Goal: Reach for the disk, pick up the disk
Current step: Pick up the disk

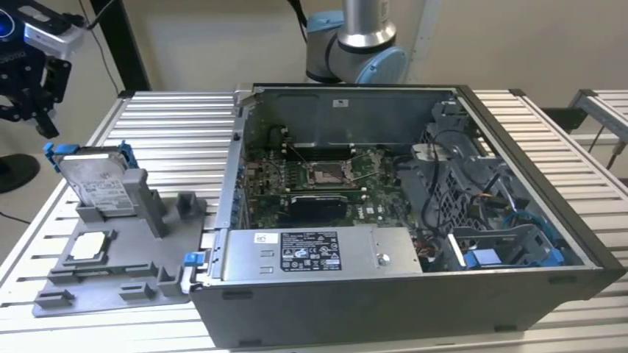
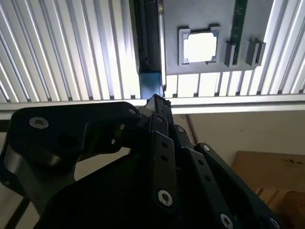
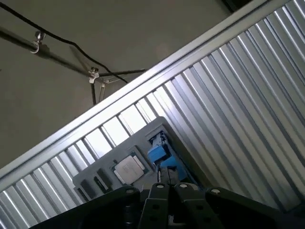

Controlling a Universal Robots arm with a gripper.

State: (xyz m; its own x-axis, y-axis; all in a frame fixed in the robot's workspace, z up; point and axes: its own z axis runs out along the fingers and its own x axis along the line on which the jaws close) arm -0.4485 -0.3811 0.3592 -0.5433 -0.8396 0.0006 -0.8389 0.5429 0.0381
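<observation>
**Closed gripper above the bench edge, disk untouched in its stand**

Exterior view: the gripper [image 1: 28, 123] hangs above the bench's [image 1: 167, 125] edge at the exterior view's left. Its two fingers are together and hold nothing. The disk [image 1: 98, 180] stands on edge in a grey fixture [image 1: 108, 283] near the bench's front corner on that same side. A blue bracket frames the disk, and its labelled face is toward the camera. The gripper is higher than the disk and clear of it. A square chip [image 1: 88, 246] lies flat in the fixture in front of the disk. An open computer case [image 1: 393, 309] takes the bench's middle, just beside the fixture. The arm's base [image 1: 355, 44] rises behind the case.

Second wrist view: the gripper [image 2: 157, 101] points toward the disk [image 2: 151, 85], which is seen edge-on with its blue end near the bench's [image 2: 62, 47] edge. The chip [image 2: 200, 46] sits in the fixture [image 2: 200, 12] beside the disk. A brown carton [image 2: 271, 171] lies beyond the edge.

First wrist view: past the gripper [image 3: 170, 188], the disk's [image 3: 159, 155] blue bracket shows, with the chip [image 3: 128, 168] beside it in the fixture [image 3: 93, 179]. Both are near the bench's [image 3: 228, 95] edge. A black cable [image 3: 62, 40] runs beyond that edge.
</observation>
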